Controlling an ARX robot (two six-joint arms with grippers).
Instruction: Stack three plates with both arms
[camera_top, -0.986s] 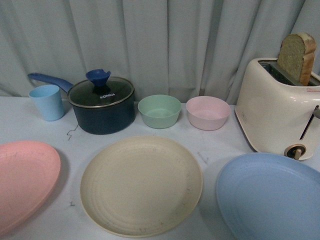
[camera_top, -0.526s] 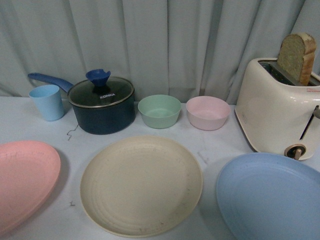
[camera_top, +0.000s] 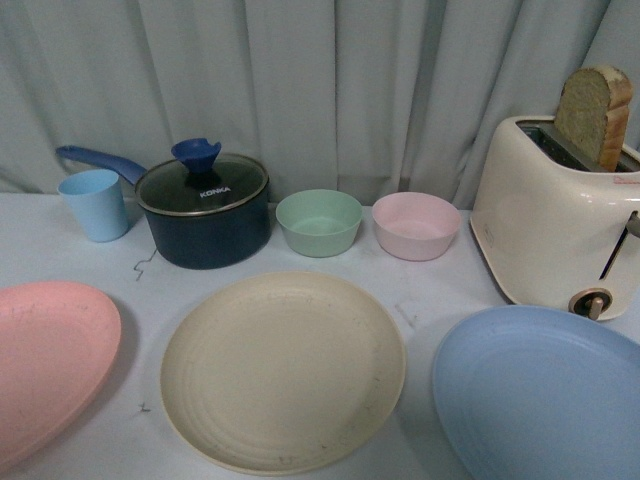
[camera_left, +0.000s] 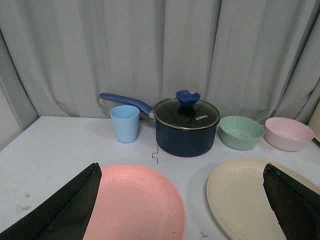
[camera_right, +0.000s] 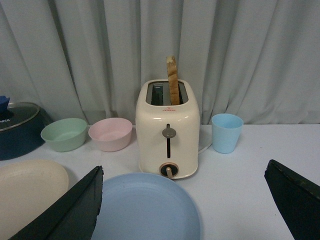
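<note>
A: Where do the 3 plates lie?
B: All flat on the pale table (camera_top: 430, 290), apart from each other, none stacked. The pink plate (camera_top: 50, 365) is at the left, the cream plate (camera_top: 283, 368) in the middle, the blue plate (camera_top: 540, 395) at the right.
A: And the pincers?
B: Neither arm shows in the front view. In its wrist view the left gripper (camera_left: 181, 170) is spread wide and holds nothing, with the pink plate low between its jaws, just ahead. The right gripper (camera_right: 185, 167) is likewise spread and empty, with the blue plate straight ahead of it.
A: So which arm takes which?
B: I judge left for pink and right for blue, both carried inward to the cream one. Round plates have no long axis, so any near rim serves.
A: Room?
B: Tight at the back. The toaster (camera_top: 555, 215) with its bread slice (camera_top: 595, 115) stands just behind the blue plate. The saucepan (camera_top: 205, 215), green bowl (camera_top: 319, 222) and pink bowl (camera_top: 415, 225) line up behind the cream plate, with a blue cup (camera_top: 95, 205) beside the pan. A grey curtain (camera_top: 320, 80) closes the rear.
</note>
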